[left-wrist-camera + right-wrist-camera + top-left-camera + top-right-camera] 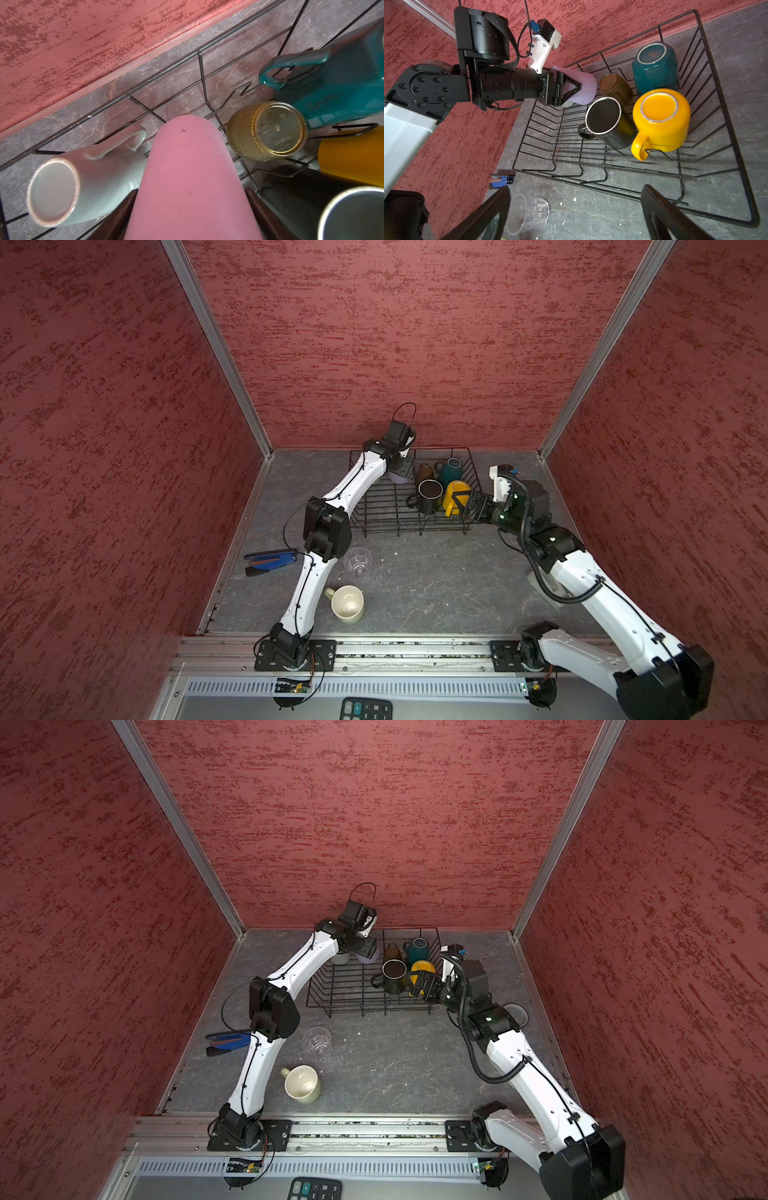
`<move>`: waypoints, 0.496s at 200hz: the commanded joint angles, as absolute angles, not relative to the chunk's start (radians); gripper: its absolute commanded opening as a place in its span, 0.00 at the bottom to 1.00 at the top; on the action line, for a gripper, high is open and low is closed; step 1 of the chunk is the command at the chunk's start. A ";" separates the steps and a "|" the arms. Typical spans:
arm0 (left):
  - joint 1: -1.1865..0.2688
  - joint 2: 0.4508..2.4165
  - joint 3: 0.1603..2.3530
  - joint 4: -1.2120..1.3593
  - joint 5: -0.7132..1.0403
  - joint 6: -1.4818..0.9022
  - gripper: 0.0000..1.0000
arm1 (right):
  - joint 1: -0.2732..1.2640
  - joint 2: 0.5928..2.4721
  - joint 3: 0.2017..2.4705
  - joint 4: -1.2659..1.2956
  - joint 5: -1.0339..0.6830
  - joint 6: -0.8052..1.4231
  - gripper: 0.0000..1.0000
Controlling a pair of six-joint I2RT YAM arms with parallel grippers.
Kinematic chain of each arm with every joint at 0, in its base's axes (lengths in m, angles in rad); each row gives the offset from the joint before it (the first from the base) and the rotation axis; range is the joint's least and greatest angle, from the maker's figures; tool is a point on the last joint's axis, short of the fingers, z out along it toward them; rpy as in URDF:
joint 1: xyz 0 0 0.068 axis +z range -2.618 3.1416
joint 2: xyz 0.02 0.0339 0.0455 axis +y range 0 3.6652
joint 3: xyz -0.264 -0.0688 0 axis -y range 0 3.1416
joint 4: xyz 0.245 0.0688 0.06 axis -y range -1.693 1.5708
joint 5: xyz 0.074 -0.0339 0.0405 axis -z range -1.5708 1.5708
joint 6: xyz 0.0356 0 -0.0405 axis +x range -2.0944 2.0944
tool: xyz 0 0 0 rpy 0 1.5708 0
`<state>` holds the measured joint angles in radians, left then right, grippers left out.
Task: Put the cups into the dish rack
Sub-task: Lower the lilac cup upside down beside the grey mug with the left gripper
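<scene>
Overhead pair, wrist close-ups, sharing dish rack [382,506]

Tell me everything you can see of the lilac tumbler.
The lilac tumbler is smooth, matte and handleless, plastic by its look, with a few dark specks. The left gripper clamps it lengthwise between both fingers, rounded end pointing away from the wrist. It is tilted over the back row of the dish rack, between the grey mug and the brown mug; whether it touches them is unclear.
</scene>
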<state>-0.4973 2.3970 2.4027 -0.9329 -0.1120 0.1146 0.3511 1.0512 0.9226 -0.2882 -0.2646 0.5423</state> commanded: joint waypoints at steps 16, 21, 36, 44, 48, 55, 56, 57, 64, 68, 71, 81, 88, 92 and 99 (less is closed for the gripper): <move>-0.500 2.440 2.443 -0.940 -0.131 0.132 0.02 | 0.346 1.055 0.912 -0.248 -0.290 0.555 0.99; -0.499 2.445 2.447 -0.945 -0.127 0.132 0.03 | 0.346 1.057 0.912 -0.248 -0.291 0.556 0.99; -0.496 2.470 2.470 -0.969 -0.106 0.126 0.10 | 0.347 1.064 0.914 -0.247 -0.298 0.557 0.99; -0.493 2.486 2.488 -0.985 -0.103 0.122 0.15 | 0.347 1.067 0.917 -0.245 -0.302 0.557 0.99; -0.492 2.495 2.502 -0.996 -0.101 0.118 0.17 | 0.347 1.069 0.916 -0.243 -0.303 0.557 0.99; -0.489 2.511 2.522 -1.013 -0.098 0.109 0.17 | 0.346 1.071 0.917 -0.241 -0.304 0.557 0.99; -0.488 2.513 2.525 -1.016 -0.097 0.107 0.17 | 0.346 1.071 0.916 -0.241 -0.304 0.557 0.99; -0.486 2.515 2.528 -1.017 -0.096 0.107 0.17 | 0.347 1.071 0.917 -0.241 -0.305 0.558 0.99; -0.483 2.528 2.544 -1.032 -0.089 0.100 0.17 | 0.347 1.073 0.919 -0.242 -0.306 0.557 0.99; -0.481 2.534 2.547 -1.035 -0.086 0.098 0.17 | 0.345 1.074 0.920 -0.242 -0.307 0.557 0.99; -0.479 2.535 2.550 -1.037 -0.085 0.093 0.18 | 0.347 1.075 0.920 -0.241 -0.307 0.557 0.99; -0.476 2.540 2.549 -1.038 -0.079 0.086 0.22 | 0.347 1.076 0.926 -0.242 -0.310 0.556 0.99; -0.474 2.542 2.550 -1.039 -0.076 0.085 0.29 | 0.346 1.078 0.927 -0.244 -0.309 0.553 0.99; -0.473 2.542 2.549 -1.040 -0.074 0.084 0.31 | 0.347 1.078 0.929 -0.244 -0.308 0.552 0.99; -0.471 2.543 2.549 -1.041 -0.066 0.082 0.34 | 0.346 1.080 0.930 -0.247 -0.307 0.551 0.99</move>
